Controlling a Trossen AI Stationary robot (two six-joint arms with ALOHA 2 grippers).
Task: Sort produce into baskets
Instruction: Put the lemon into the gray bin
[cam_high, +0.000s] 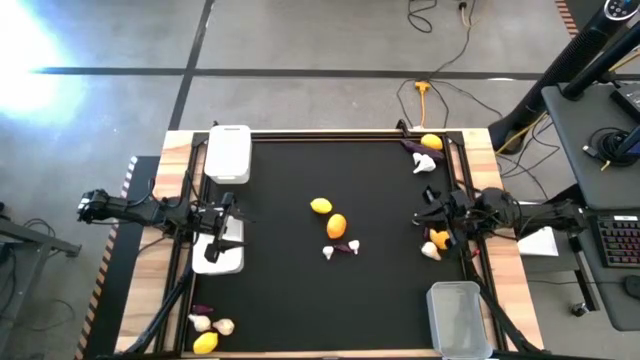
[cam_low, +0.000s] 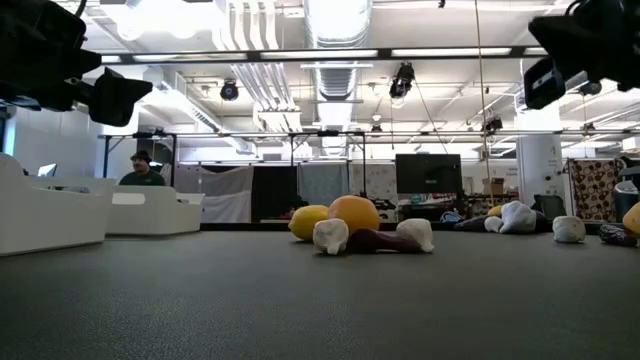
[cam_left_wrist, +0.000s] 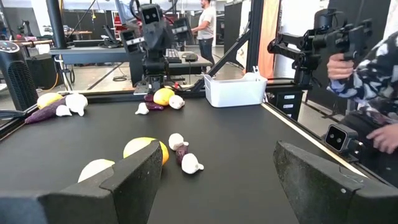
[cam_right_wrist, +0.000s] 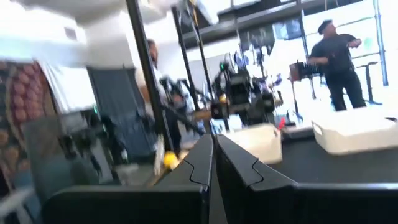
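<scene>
Garlic bulbs (cam_low: 331, 236) are sitting mid-mat while I'm holding the left gripper (cam_high: 226, 222) spread over a white basket (cam_high: 218, 252), the right gripper (cam_high: 428, 213) pinched empty.

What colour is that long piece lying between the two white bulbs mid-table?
Dark purple, clearest in the low view.

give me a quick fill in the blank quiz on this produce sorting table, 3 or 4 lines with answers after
1. The left gripper has its fingers ____.
2. The right gripper has its fingers ____ and holds nothing.
3. The number of baskets on the table is ____: two white baskets on the left and a clear basket at the near right.
4. The orange fruit lies beside a ____ fruit at the mat's middle.

Answers: open; shut; three; yellow
</scene>
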